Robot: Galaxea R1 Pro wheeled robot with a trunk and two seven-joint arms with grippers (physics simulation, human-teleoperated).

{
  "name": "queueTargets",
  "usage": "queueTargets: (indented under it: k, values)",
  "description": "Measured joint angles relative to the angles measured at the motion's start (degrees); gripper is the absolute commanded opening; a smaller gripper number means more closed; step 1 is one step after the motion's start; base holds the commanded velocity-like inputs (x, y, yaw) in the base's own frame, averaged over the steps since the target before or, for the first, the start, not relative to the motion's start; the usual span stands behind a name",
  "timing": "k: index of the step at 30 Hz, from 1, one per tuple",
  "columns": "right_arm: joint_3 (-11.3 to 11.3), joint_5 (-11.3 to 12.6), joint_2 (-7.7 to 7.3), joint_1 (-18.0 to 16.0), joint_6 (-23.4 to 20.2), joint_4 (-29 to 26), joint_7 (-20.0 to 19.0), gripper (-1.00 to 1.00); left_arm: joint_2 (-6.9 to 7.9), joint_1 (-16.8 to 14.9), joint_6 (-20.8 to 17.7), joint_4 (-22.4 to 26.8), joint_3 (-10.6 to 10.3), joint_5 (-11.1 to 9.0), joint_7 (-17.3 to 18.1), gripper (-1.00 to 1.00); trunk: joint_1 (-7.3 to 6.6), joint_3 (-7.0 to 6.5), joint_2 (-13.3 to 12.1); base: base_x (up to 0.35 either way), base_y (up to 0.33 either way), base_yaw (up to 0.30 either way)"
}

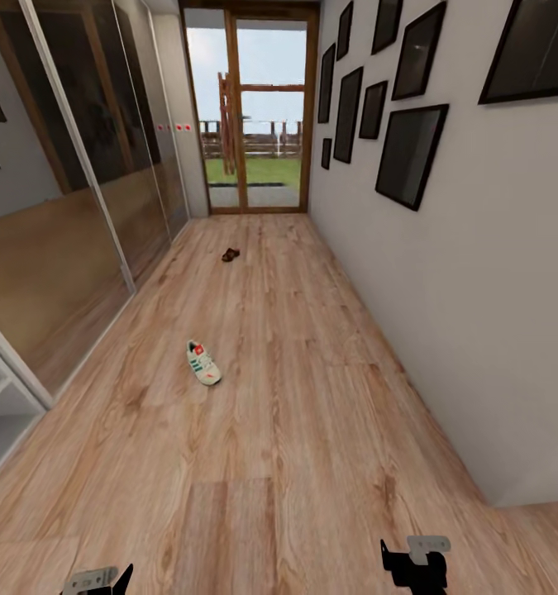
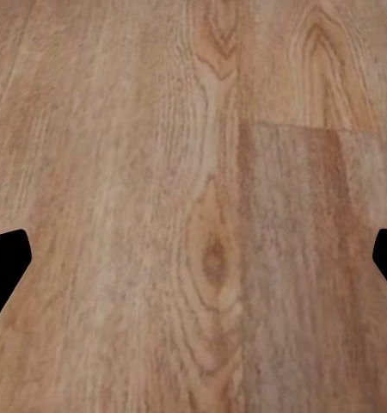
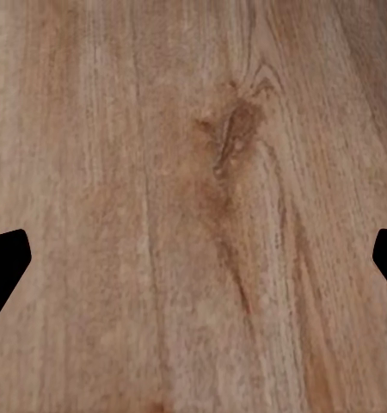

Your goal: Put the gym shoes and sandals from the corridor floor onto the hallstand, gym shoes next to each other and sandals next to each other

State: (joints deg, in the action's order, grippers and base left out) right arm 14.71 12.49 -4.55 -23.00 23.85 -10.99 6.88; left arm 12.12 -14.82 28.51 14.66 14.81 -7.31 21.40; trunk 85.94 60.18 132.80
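Black picture frames, glazed door

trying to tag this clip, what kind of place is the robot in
Most likely a home corridor or entrance hall: a long narrow wood-plank floor leads to a glazed door with a garden beyond, dark picture frames hang on one wall, and a gym shoe lies on the floor.

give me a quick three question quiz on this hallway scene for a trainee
1. True or false: the gym shoe lies nearer the robot than the sandal.
2. What does the left gripper hold? A) a shoe B) nothing C) a sandal
3. What surface does the right gripper face?

Key:
1. True.
2. B, fingers wide apart over bare boards.
3. The corridor floor, wood-grain planks.
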Motion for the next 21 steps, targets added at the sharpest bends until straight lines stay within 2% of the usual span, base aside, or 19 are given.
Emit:
queueTargets:
  k: [21]
  values:
    - [0.0,0.0,0.0,0.0,0.01,0.01,0.08,1.0,0.0,0.01,0.0,0.0,0.03,0.0,0.0,1.0,0.0,0.0,0.0,0.306,-0.137,0.012]
